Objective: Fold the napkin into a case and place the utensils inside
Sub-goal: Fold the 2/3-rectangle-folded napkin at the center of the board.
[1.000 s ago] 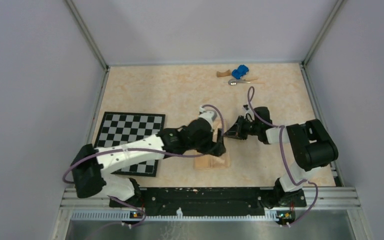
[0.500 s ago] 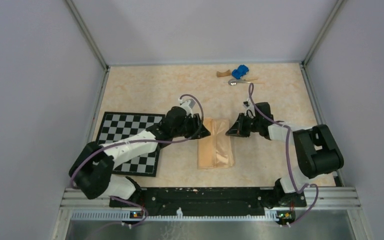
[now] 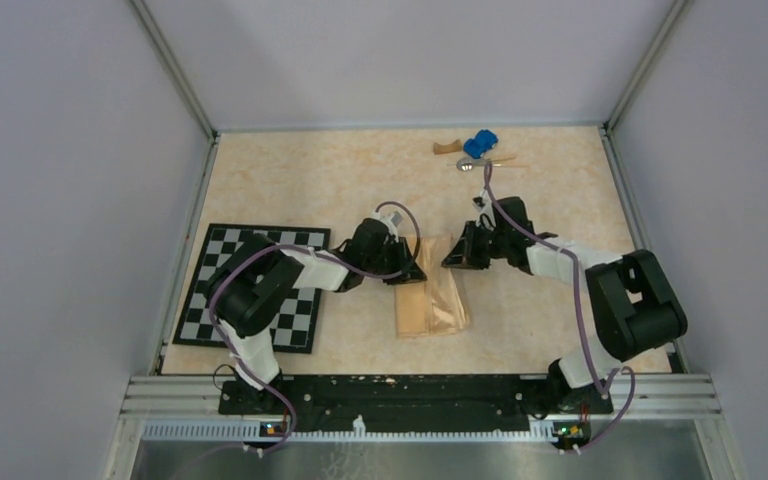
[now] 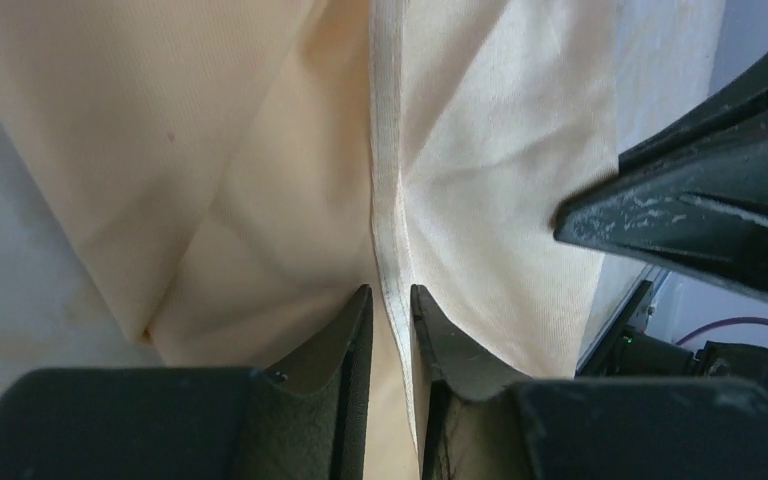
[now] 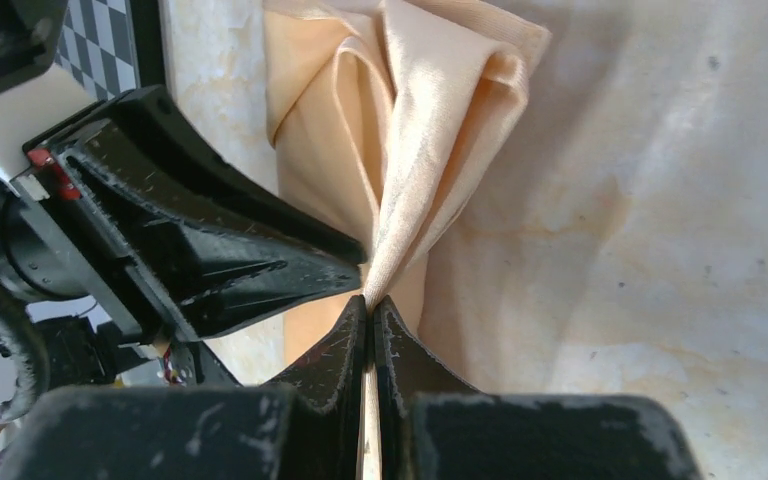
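Napkin (image 3: pixel 430 300): peach-orange cloth, folded into a narrow layered strip, lying on the table (image 3: pixel 300 180) just to the right of the checkerboard mat (image 3: pixel 222 246). The strip's long side runs parallel to the mat's right edge. Its near end lies flat. Its far end is gathered up and creased, and both grippers meet there.

Left gripper (image 4: pixel 390 295): reaches across the mat's far right corner to the left side of the strip's far end. The fingers are closed to a thin slit with the stitched hem of the napkin lying loose between them. Cloth fans out past the tips on both sides.

Right gripper (image 5: pixel 371 302): on the side of the strip away from the mat, facing the left gripper, tips nearly touching it. The fingers are pressed together on a raised fold of the napkin, and the cloth rises from the pinch in a ridge.

Spoon (image 3: pixel 472 164): well apart from the mat and from both grippers, toward the far right of the table. It lies just beside a blue toy car (image 3: pixel 479 144) and a brown wooden block (image 3: pixel 447 148).
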### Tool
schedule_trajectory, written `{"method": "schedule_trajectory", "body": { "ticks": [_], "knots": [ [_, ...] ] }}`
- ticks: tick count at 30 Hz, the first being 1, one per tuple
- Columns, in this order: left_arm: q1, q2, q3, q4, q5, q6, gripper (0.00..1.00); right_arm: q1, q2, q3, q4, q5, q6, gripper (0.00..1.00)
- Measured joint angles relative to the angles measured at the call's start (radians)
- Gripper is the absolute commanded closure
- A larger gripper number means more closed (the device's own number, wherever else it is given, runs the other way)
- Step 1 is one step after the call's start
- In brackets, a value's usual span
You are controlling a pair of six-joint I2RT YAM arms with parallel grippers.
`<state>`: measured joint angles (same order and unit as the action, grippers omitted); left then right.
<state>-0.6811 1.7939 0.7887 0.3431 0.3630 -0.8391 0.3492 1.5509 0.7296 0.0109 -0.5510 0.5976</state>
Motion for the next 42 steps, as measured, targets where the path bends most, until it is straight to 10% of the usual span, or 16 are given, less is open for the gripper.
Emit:
{"method": "schedule_trajectory", "body": {
  "ticks": [8,15,30,42],
  "knots": [
    [0.001,0.070,0.024,0.094,0.022,-0.045,0.77,0.118,0.000,0.035,0.027,0.073,0.123,1.00],
    [0.020,0.035,0.012,0.086,0.056,-0.028,0.37,0.138,-0.001,0.020,0.094,0.130,0.253,1.00],
    [0.239,-0.282,-0.179,0.034,0.209,-0.020,0.36,0.138,-0.004,0.023,0.050,0.195,0.251,1.00],
    [0.253,-0.104,-0.183,0.025,0.179,0.016,0.74,0.201,0.048,0.087,0.023,0.232,0.244,1.00]
  ]
}}
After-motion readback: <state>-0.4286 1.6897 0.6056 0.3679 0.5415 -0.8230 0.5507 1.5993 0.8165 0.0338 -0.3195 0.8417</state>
